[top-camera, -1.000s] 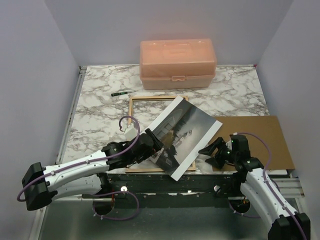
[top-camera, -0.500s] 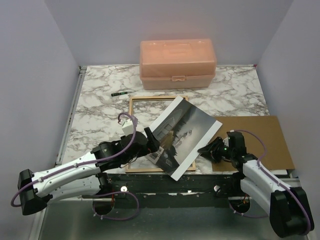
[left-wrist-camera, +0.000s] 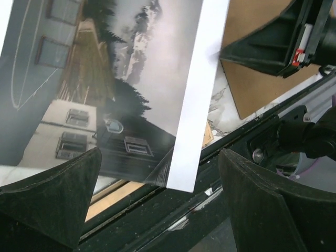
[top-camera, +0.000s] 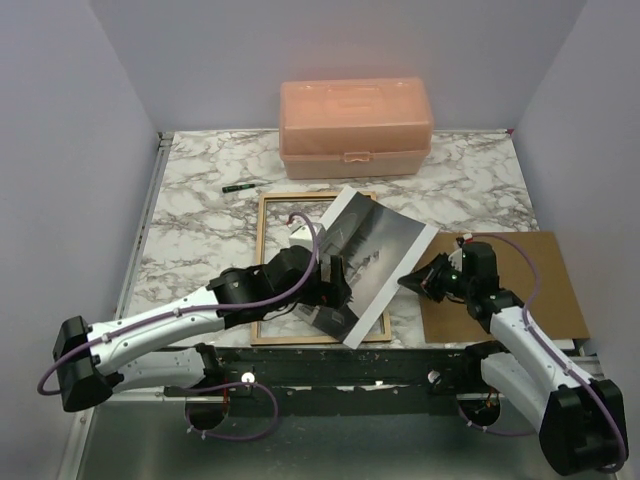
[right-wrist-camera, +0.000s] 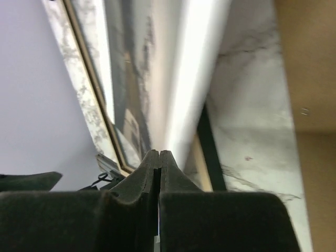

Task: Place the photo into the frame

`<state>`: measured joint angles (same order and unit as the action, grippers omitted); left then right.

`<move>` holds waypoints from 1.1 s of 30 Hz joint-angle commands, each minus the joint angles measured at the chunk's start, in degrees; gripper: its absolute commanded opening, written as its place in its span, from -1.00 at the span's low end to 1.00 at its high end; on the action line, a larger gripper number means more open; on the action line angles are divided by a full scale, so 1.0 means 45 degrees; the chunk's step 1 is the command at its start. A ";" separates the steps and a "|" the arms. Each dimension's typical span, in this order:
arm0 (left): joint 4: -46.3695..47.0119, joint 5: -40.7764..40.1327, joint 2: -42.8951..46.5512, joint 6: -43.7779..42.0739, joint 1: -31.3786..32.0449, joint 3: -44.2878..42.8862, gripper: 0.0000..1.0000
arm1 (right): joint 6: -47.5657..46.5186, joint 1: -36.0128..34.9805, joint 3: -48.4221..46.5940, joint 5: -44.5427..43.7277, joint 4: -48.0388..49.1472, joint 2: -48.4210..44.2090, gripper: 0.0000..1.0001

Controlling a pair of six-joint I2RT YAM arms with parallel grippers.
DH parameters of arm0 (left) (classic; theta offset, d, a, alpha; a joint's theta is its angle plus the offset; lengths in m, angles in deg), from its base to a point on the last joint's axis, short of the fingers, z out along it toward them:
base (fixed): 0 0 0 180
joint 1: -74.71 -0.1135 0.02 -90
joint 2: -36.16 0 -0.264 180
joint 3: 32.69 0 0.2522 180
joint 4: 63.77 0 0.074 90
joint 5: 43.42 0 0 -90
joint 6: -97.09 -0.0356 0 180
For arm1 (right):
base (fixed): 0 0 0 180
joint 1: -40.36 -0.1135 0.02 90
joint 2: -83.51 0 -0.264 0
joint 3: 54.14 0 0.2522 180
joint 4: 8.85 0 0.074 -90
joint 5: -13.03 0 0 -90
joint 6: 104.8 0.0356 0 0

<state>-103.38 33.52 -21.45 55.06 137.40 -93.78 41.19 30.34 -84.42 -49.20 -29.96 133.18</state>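
The photo (top-camera: 375, 255), a grey landscape print with a white border, lies tilted across the right half of the frame (top-camera: 262, 235), which lies light-wood side up. My left gripper (top-camera: 335, 290) is open at the photo's near corner (left-wrist-camera: 181, 178), its wide-apart fingers (left-wrist-camera: 50, 194) on either side and touching nothing. My right gripper (top-camera: 408, 282) is shut, with its fingertips (right-wrist-camera: 149, 160) meeting on the photo's white right edge (right-wrist-camera: 194, 79).
A brown fibreboard backing panel (top-camera: 510, 290) lies flat under the right arm. A peach plastic box (top-camera: 355, 125) stands at the back, with a small green marker (top-camera: 238, 187) left of it. The table's black front rail (left-wrist-camera: 173, 220) runs just below the left gripper.
My right gripper has closed from open onto the photo's right edge. The left arm has swung forward and right to the photo's near corner. The photo has shifted slightly left.
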 commanded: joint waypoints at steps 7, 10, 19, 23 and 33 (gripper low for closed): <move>-0.1573 -0.0506 -0.3656 -0.2126 0.1238 -0.4082 0.92 | -0.0642 0.0041 -0.3120 0.0315 -0.3346 -0.0935 -0.99; -0.2300 -0.1025 -0.4787 -0.2231 0.1581 -0.5204 0.92 | -0.0936 0.0039 -0.3356 -0.0052 -0.3939 -0.0888 -0.97; -0.2255 -0.0949 -0.5229 -0.1813 0.1999 -0.5322 0.92 | -0.0544 0.0044 -0.0769 -0.0099 -0.1579 -0.0121 0.31; -0.2110 -0.0974 -0.4960 -0.1555 0.2040 -0.4860 0.92 | -0.0591 0.0039 -0.0272 0.0054 -0.0075 0.1165 0.45; -0.1919 -0.0984 -0.4685 -0.1018 0.2029 -0.4327 0.92 | -0.0732 0.0039 0.0042 0.0657 0.3690 0.4532 0.25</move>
<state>-112.82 30.57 -44.53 48.87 146.19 -114.13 38.30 30.34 -85.40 -47.28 -23.21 149.34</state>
